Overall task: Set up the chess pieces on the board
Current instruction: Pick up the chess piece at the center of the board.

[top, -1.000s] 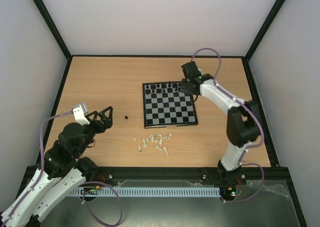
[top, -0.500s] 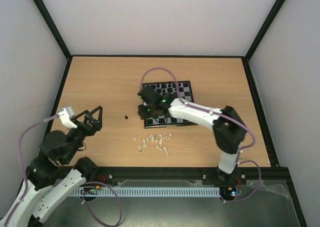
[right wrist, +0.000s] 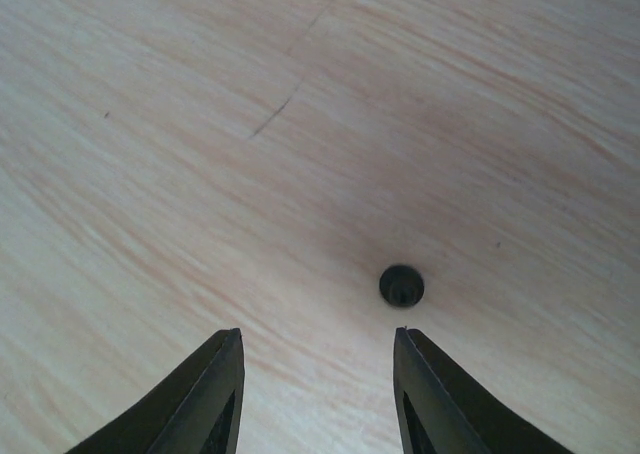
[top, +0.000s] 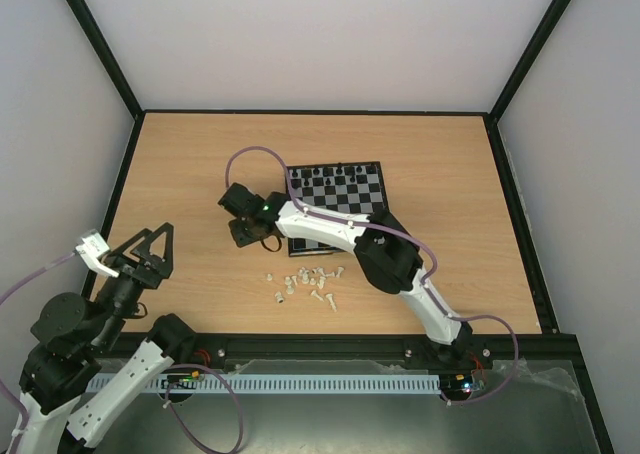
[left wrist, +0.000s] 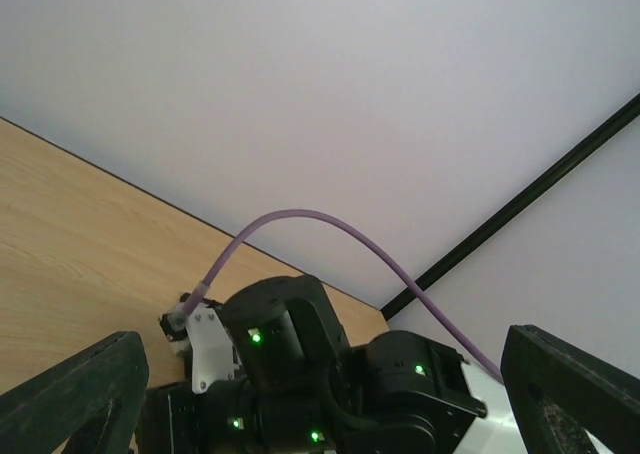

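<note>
Counter (top: 190, 174): board (top: 350, 192) right of centre. Left pincer (top: 148, 239) wide, empty, raised near-left. Right pincer (right wrist: 318, 374) part-open, empty, low over counter left of board. White men (top: 308, 282) heaped just near of board. Black men (top: 335, 177) on board's far rows. Lone black piece (right wrist: 401, 285) on counter just ahead of one right finger, untouched.

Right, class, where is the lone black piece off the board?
In the right wrist view, the black piece sits on bare wood just beyond the right claw; the top view puts that claw left of the board.
</note>
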Available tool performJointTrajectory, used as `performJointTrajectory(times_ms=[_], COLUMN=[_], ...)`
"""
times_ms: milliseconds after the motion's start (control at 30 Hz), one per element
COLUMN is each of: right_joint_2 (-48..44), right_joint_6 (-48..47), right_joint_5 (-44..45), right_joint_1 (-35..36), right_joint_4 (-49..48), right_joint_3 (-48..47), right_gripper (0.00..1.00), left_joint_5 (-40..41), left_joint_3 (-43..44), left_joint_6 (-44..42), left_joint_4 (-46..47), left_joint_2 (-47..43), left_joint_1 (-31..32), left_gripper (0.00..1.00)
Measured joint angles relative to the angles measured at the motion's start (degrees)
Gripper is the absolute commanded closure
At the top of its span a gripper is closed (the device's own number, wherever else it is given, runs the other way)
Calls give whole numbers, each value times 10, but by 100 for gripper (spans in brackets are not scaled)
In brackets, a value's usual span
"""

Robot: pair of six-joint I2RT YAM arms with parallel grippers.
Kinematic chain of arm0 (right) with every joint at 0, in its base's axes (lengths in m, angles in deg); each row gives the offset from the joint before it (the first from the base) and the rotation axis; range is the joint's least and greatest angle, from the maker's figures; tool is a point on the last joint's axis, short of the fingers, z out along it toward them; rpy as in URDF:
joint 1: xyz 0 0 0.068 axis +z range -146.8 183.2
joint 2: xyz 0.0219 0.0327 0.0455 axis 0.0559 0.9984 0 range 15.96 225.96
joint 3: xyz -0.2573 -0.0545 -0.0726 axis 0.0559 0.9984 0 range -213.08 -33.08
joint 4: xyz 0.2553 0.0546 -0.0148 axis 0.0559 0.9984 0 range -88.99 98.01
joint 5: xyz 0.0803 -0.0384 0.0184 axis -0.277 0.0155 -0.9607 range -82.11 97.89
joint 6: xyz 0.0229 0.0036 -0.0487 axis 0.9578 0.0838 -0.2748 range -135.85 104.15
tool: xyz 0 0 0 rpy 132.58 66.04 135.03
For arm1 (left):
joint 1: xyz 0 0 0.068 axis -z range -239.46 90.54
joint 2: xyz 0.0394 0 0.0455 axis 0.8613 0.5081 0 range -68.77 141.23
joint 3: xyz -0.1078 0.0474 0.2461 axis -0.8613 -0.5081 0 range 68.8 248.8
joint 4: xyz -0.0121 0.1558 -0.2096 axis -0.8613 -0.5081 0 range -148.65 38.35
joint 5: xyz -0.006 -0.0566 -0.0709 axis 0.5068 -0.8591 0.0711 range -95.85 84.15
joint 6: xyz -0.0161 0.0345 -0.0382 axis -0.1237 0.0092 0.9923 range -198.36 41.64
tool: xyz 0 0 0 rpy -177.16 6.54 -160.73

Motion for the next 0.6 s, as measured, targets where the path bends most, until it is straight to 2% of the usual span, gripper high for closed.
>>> performJointTrajectory(times_ms=[300,600], right_joint_2=[46,70], right_joint_6=[2,2], right_joint_5=[52,60], right_joint_1=[-3,-3], right_joint_4=[43,54], right_joint_3=[-52,-73], right_gripper=[61,68], left_joint_5=[0,-1], left_joint_3=[0,-3], left_joint_6=[0,1], left_joint_4=[-14,-13], left_joint_2=[0,0], left_joint_1=[0,0], left_gripper=[0,0])
